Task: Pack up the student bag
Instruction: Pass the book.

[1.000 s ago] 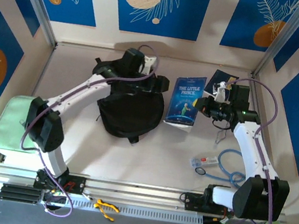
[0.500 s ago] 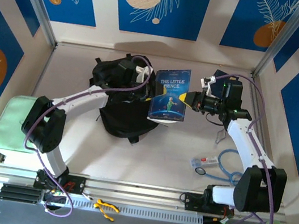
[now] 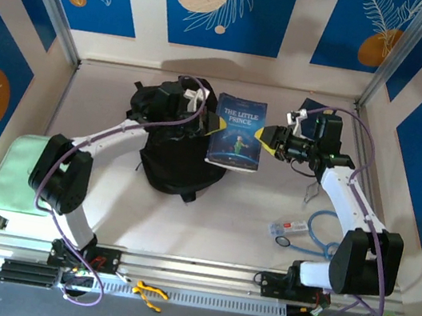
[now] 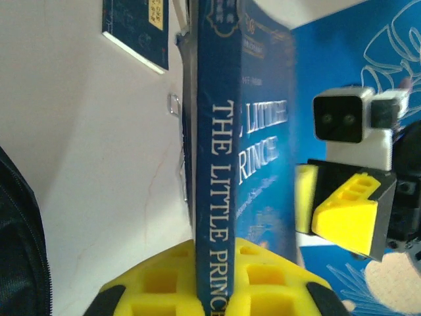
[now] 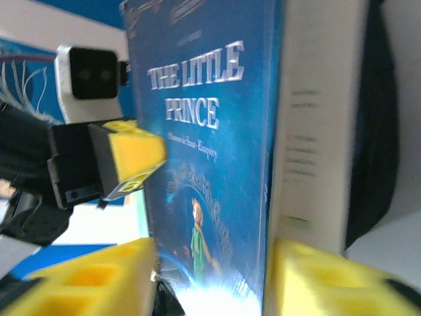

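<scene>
The student bag [image 3: 179, 157], black and soft, lies left of centre on the table, and its dark fabric edges the left wrist view [image 4: 20, 250] and the right wrist view [image 5: 371, 131]. A blue book, The Little Prince [image 3: 238, 134], hangs over the bag's right edge. My left gripper [image 3: 207, 125] is shut on the book's spine [image 4: 223, 164], its yellow fingers [image 4: 158, 283] pressed to either side. My right gripper [image 3: 265, 137] stands open at the book's opposite edge, its fingers [image 5: 85, 276] straddling the cover [image 5: 210, 164] and the page block.
A second blue book [image 3: 314, 110] lies at the back right of the table [image 3: 209, 215]. A coiled blue cable [image 3: 324, 234] and a small pen-like item [image 3: 289, 226] lie near the right arm's base. A pale green pad [image 3: 18, 174] rests at the left edge.
The right gripper carried the book left, up off the table, to the bag's edge. The left gripper closed on its spine and the right gripper's jaws opened.
</scene>
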